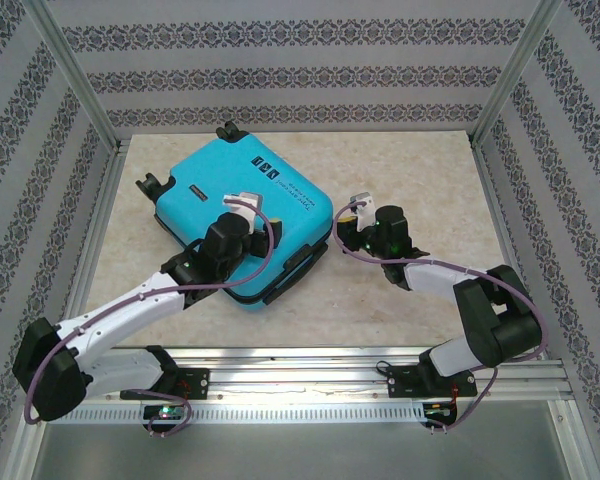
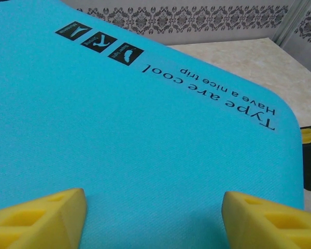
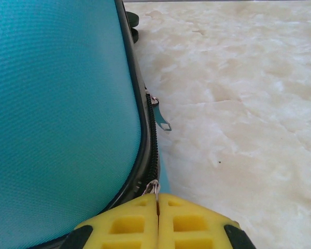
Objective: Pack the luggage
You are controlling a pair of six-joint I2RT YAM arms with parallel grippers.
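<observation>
1. The worktop (image 1: 420,190) is a pale beige slab with a marbled pattern, matt and bare on its right half.
2. Walls (image 1: 300,80) close it in on the far, left and right sides. They are papered in grey and white bands with a dark ornamental pattern.
3. Bare metal frame posts (image 1: 70,70) rise at the far corners, and a slotted metal rail (image 1: 300,365) runs along the near edge, where both arms are bolted.
4. The luggage (image 1: 205,200) lies flat and closed on the left half of the worktop, turned at an angle, with its black wheels (image 1: 225,131) towards the far edge.
5. The turquoise shell carries three small black icons (image 2: 99,41) in a row.
6. Beside them are two lines of dark print, "Type are cool" (image 2: 223,101) and "Have a nice trip" (image 2: 225,85), both upside down in the left wrist view.
7. The left hand (image 2: 153,220) is over the middle of the shell, its yellow fingers spread wide and holding nothing.
8. The right hand (image 3: 157,207) is at the luggage's right edge, by the black zip line. Its yellow fingers are pressed together on a metal zip pull (image 3: 153,188).
9. A second pull (image 3: 161,122) hangs free further along the zip.
</observation>
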